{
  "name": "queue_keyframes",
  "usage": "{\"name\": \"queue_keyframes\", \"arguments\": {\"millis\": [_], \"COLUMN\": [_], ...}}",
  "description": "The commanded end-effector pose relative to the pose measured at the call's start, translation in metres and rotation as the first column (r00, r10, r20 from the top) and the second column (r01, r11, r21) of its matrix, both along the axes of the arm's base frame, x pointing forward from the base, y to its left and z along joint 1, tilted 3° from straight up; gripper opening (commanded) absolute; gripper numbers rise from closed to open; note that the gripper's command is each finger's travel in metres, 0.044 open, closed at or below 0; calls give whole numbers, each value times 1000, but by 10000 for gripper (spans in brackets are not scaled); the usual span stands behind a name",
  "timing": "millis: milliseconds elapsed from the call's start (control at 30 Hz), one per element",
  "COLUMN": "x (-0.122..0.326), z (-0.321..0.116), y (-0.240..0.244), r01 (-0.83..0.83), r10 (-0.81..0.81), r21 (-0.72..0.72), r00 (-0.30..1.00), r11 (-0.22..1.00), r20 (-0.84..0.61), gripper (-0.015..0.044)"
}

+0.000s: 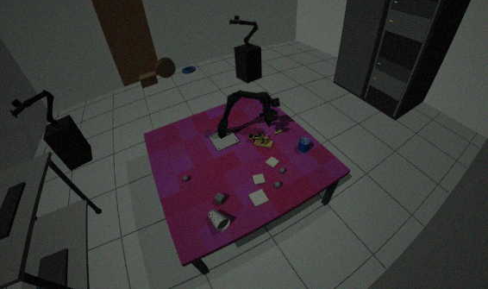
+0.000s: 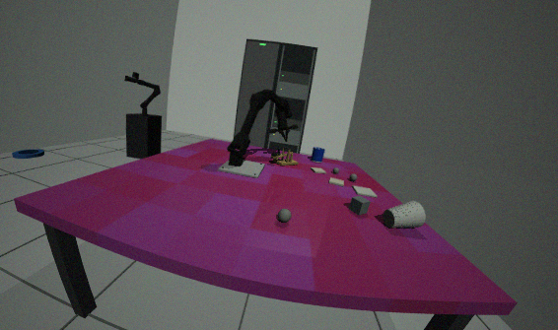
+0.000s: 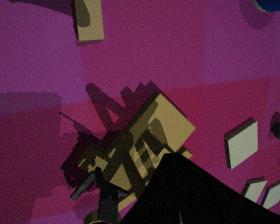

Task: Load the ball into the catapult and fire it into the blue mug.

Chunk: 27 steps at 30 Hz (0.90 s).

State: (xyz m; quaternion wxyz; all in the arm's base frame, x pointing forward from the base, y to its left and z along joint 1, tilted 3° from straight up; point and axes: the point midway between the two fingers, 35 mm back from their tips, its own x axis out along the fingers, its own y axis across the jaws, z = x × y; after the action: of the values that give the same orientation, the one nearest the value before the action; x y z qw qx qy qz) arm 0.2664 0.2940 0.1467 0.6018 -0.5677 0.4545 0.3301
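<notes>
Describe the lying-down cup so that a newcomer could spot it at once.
On the pink and purple table, find the small grey cube. Right beside it lies a pale cup with dark speckles. Unlike the blue mug, which stands upright, this one rests on its side.

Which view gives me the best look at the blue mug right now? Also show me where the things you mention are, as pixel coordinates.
The top view: it shows the mug (image 1: 303,145) (image 2: 317,155) (image 3: 277,4) whole and large. Exterior shows it whole but smaller; wrist catches only part, cut off at the upper right corner.
</notes>
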Motion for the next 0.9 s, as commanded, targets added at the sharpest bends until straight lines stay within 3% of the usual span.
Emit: {"name": "queue_keyframes", "arguments": {"millis": [0, 367, 867], "x": [-15, -56, -94], "z": [-1, -11, -10], "y": [-10, -41, -80], "r01": [-66, -286, -533], "r10": [65, 262, 442], "r21": [-85, -353, -599], "r00": [998, 958, 842], "r11": [994, 891, 597], "r20": [-13, -115, -308], "gripper": [0, 0, 0]}}
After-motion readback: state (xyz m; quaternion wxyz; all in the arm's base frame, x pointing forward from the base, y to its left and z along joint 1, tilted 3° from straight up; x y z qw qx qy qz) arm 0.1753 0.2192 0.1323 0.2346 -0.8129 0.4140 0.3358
